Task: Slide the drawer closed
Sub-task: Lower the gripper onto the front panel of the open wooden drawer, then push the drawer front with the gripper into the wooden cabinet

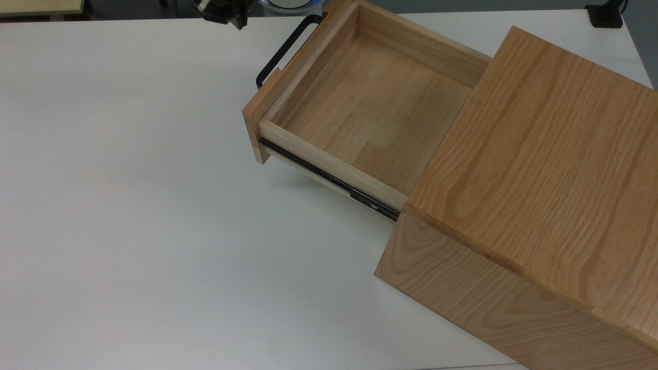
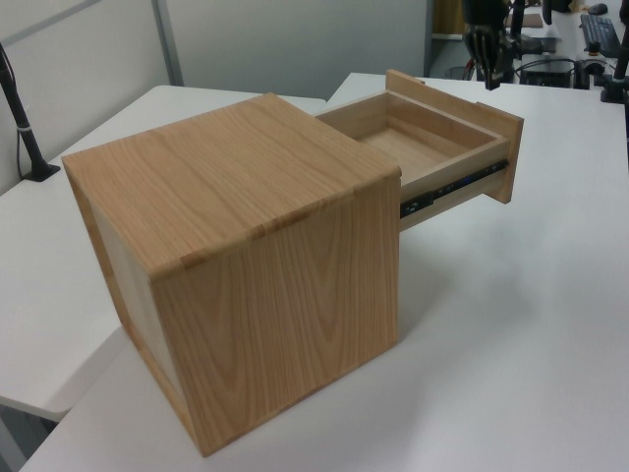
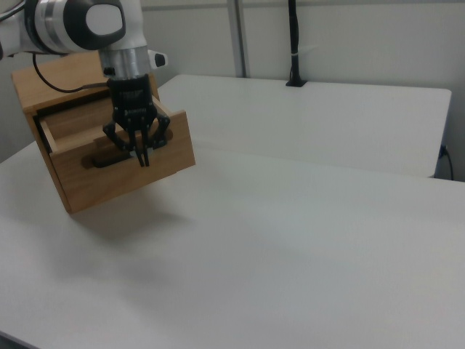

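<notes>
Drawer (image 1: 370, 110) pulled well out of the cabinet (image 1: 545, 169) on the white worktop (image 1: 128, 205), handle (image 1: 284, 49) facing the top view's upper left. Hand (image 3: 141, 156) hangs pointing down in front of the drawer front, fingertips (image 3: 143, 161) pressed nearly together, holding nothing.

White, matte-topped rectangular table (image 1: 154, 231), seen also in the left view (image 2: 531, 344) and the right view (image 3: 305, 240). Resting directly on it is a large oak-grained wooden cabinet box (image 1: 540, 169), set askew toward the top view's right (image 2: 246, 265). A black post (image 3: 293, 43) stands at the table's far edge.
</notes>
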